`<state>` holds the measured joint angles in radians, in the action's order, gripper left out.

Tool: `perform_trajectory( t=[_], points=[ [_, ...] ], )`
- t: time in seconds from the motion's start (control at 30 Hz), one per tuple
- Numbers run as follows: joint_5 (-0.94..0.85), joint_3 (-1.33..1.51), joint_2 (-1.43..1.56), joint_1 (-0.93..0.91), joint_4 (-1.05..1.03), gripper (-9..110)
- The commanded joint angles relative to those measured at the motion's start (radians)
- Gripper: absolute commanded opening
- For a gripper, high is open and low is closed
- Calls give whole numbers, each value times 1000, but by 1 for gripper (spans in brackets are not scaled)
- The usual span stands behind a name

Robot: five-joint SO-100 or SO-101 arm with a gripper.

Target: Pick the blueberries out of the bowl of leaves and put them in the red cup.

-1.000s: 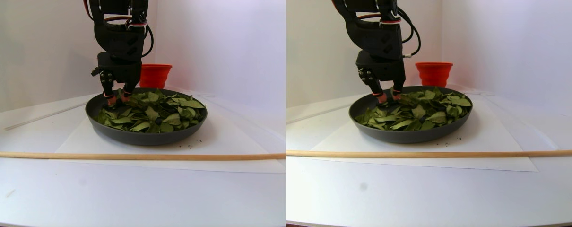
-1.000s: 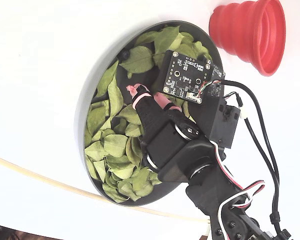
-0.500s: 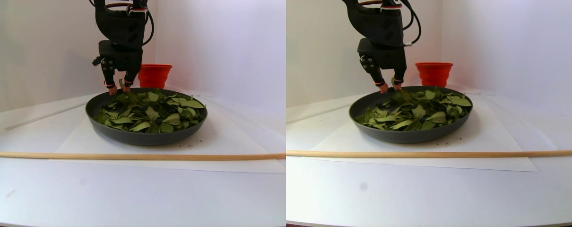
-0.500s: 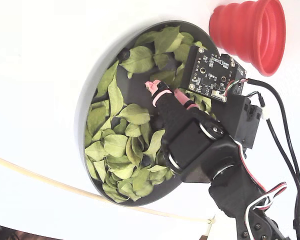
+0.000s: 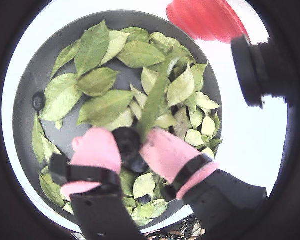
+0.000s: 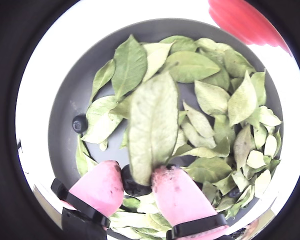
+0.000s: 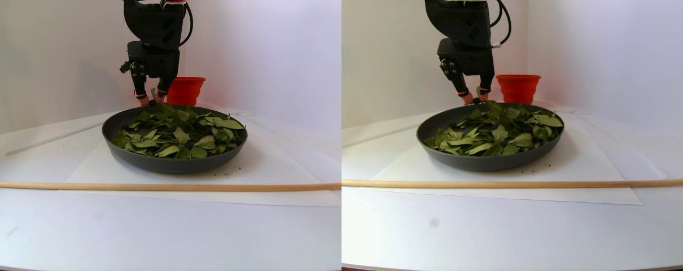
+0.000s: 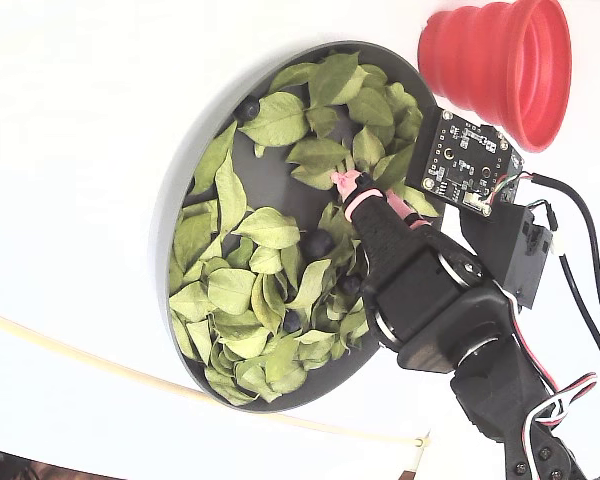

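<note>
My gripper (image 5: 128,146) is shut on a dark blueberry (image 6: 134,187), and a long green leaf (image 6: 152,127) is pinched with it between the pink fingertips. In the fixed view the gripper (image 8: 368,195) hangs above the side of the dark bowl (image 8: 176,215) nearest the red cup (image 8: 500,62). In the stereo pair view the gripper (image 7: 149,101) is just above the bowl's far rim, in front of the cup (image 7: 185,90). Light green leaves (image 8: 265,228) fill the bowl. Loose blueberries lie at its edge (image 8: 248,107) and among the leaves (image 8: 320,243).
The bowl stands on a white sheet (image 7: 121,169) on a white table. A thin wooden stick (image 7: 149,186) lies across the table in front of the bowl. White walls close in behind the cup. The arm's body and cables (image 8: 540,300) hang over the table beside the bowl.
The gripper has lifted out of the leaves and moved across the bowl toward the red cup, with the berry and a leaf in it. Berries it had covered now show.
</note>
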<state>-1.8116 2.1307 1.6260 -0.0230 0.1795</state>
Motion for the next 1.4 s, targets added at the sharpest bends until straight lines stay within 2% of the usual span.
perform_trajectory(
  t=[0.0, 1.37],
  points=[
    [-5, -54, 115, -17, -6, 9],
    [-34, -298, 146, -107, 3, 9]
  ],
)
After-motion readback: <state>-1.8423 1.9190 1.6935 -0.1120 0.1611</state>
